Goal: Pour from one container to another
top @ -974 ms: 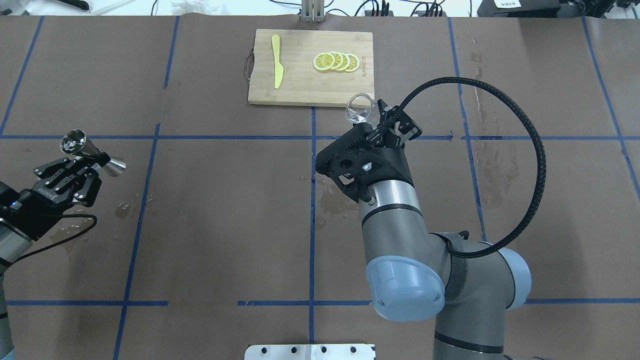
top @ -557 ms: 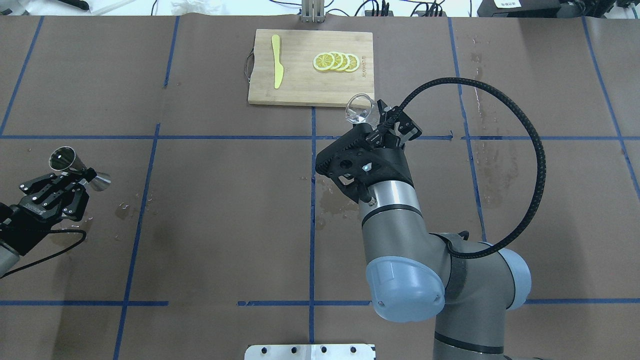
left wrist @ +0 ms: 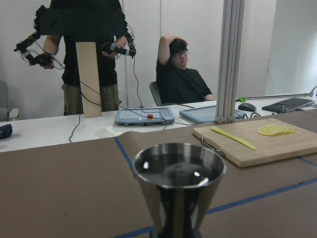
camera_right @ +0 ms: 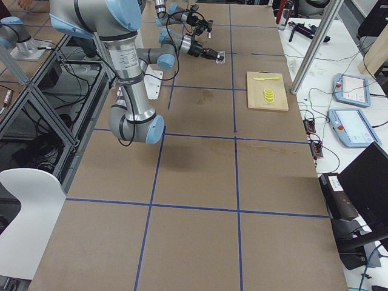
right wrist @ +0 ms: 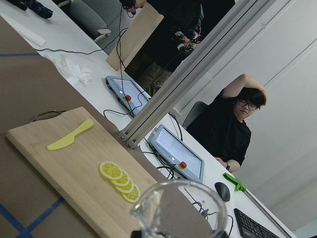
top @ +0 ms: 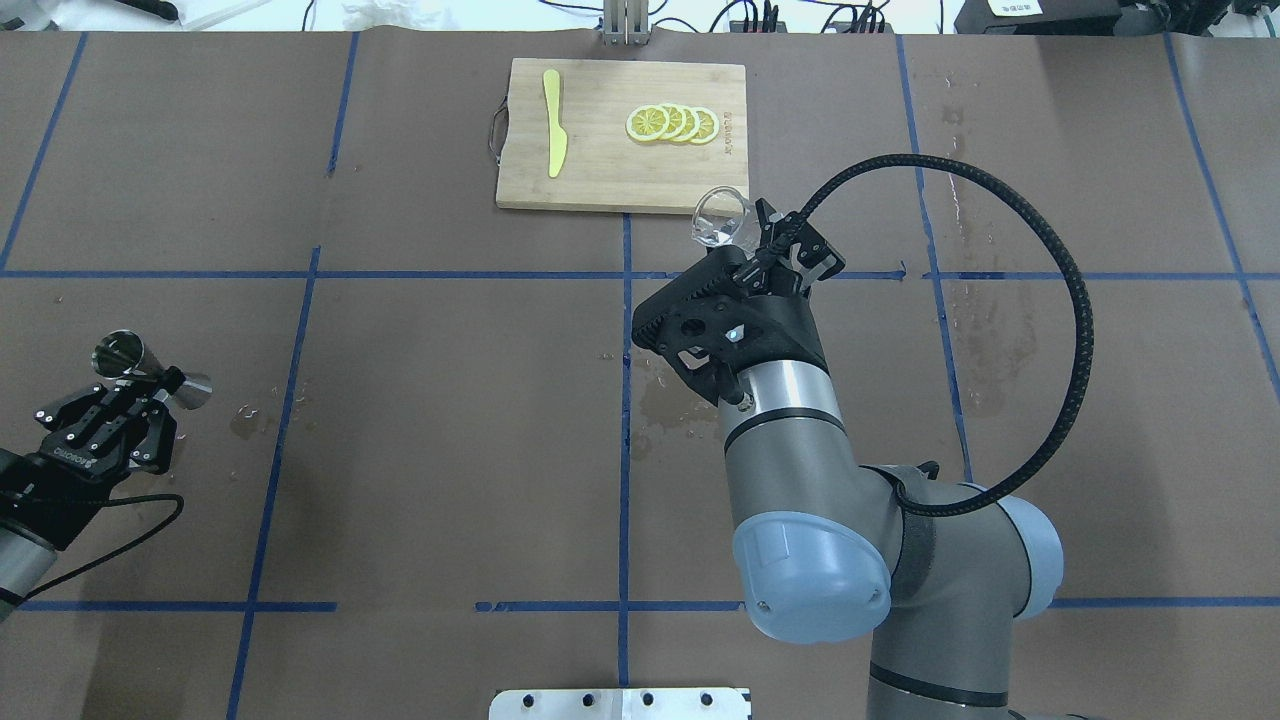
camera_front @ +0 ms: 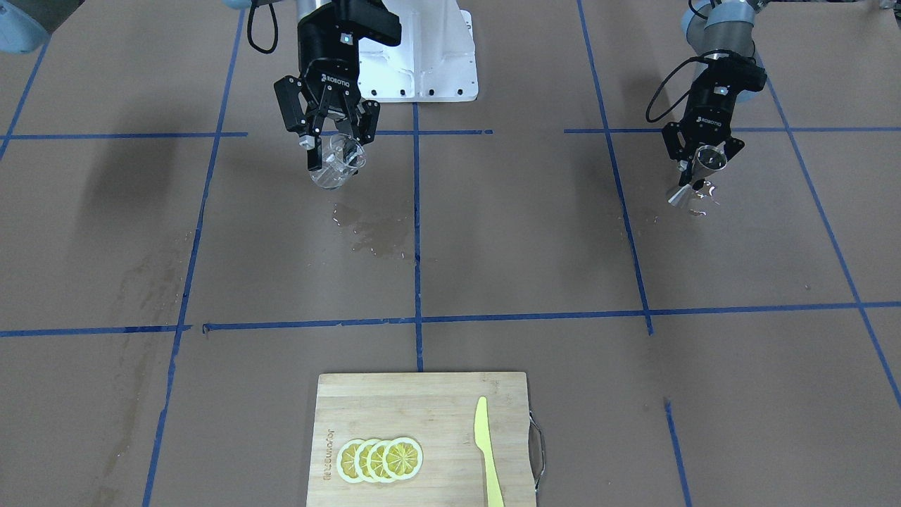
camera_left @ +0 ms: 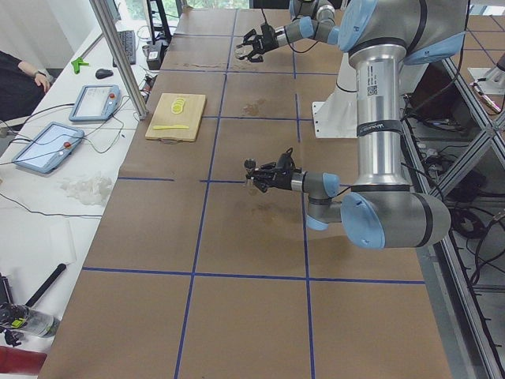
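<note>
- Right pincer [camera_front: 338, 153] is clamped on the cup [top: 720, 218], held above the worktop [top: 450, 400] just off the board's [top: 620, 175] robot-side edge.
- Left pincer [top: 158, 388] grips the jigger [top: 122, 355] at its waist, well apart from the board; liquid fills its upper cone.
- 4 lemon slices [top: 672, 123] and 1 knife [top: 553, 125] lie on the board.

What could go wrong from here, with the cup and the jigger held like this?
1. The glass cup in the right gripper and the jigger in the left gripper are far apart; pouring now would wet the table, where wet patches already show.
2. In the left wrist view the jigger seems to hold liquid; a tilt or quick move could spill it.
</note>
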`<act>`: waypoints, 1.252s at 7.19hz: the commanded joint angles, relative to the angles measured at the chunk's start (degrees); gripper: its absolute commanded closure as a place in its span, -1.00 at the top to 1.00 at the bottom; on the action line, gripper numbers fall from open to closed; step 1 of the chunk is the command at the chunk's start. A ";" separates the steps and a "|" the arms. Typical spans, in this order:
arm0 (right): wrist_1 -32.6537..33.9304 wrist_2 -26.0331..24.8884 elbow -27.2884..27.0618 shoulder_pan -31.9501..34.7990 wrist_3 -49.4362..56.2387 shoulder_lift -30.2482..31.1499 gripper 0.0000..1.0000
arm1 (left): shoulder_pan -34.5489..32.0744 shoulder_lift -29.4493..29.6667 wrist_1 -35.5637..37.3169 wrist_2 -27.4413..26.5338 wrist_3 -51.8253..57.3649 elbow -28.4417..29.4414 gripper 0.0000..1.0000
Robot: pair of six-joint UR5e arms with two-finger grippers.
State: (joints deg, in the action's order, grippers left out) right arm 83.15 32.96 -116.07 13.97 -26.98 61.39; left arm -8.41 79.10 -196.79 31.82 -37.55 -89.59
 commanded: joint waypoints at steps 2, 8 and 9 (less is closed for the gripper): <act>0.00 0.00 0.06 0.00 0.00 0.05 -1.00 | 7.68 0.44 -0.61 -8.86 -3.74 2.05 -1.00; 0.00 0.00 -0.03 0.00 -0.09 0.05 -1.00 | 8.76 4.92 -0.26 -13.36 -0.86 5.30 -1.00; 0.00 0.00 0.06 0.00 -0.09 0.22 -1.00 | 8.84 4.93 -0.17 -12.66 -0.86 5.31 -1.00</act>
State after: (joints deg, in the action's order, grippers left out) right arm 83.15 32.96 -116.06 13.97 -27.07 61.49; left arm 0.37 83.58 -197.03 18.56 -38.50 -84.70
